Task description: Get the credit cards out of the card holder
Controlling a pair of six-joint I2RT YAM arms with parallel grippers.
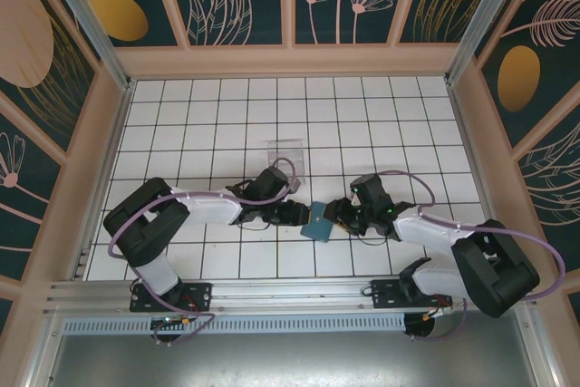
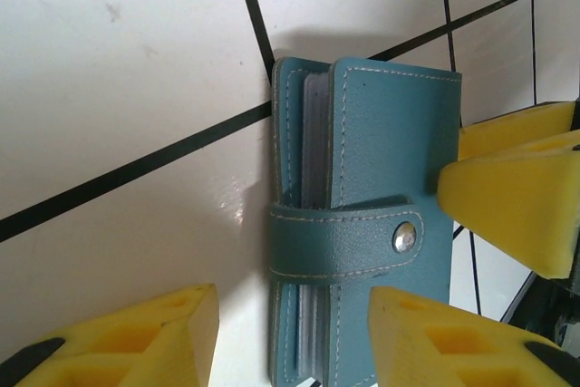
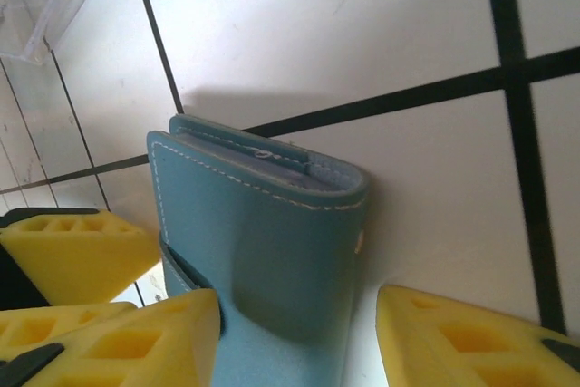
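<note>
The card holder (image 1: 319, 222) lies closed on the white tiled bench (image 1: 208, 124), near the front and about midway between the two arms. The left gripper (image 1: 297, 215) meets it from the left and the right gripper (image 1: 337, 212) from the right. A clear plastic tray (image 1: 286, 153) stands further back on the bench, apart from all three.

In the left wrist view the card holder's strap (image 2: 335, 246) is snapped shut across its front, and pale grey inner leaves show along its left edge. The left gripper's jaws stand part-way apart around the card holder's lower end. One yellow pad (image 2: 118, 342) sits clear of it with bare tile between them, while the other (image 2: 453, 342) overlaps its lower right corner. The right gripper's pads (image 2: 512, 206) press in at its right edge.

In the right wrist view that gripper is also part-way open astride the card holder. Its left pad (image 3: 118, 342) is against the cover, and its right pad (image 3: 471, 342) is just beside it, not touching.
</note>
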